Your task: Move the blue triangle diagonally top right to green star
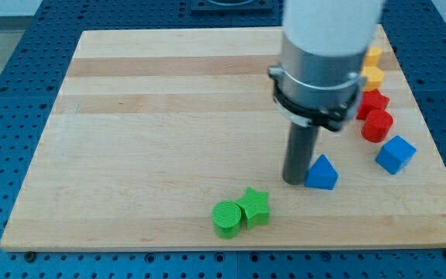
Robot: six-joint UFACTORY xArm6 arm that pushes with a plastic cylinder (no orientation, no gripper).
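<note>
Green cylinder [226,218] and green star [255,207] are seen touching at lower centre; my tip [295,181] is set against the blue triangle [321,173]; no claw is fitted.

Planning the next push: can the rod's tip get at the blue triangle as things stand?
Probably yes. My tip sits right against the blue triangle on its left side in the view, with nothing between them; the green star lies apart, lower left.
</note>
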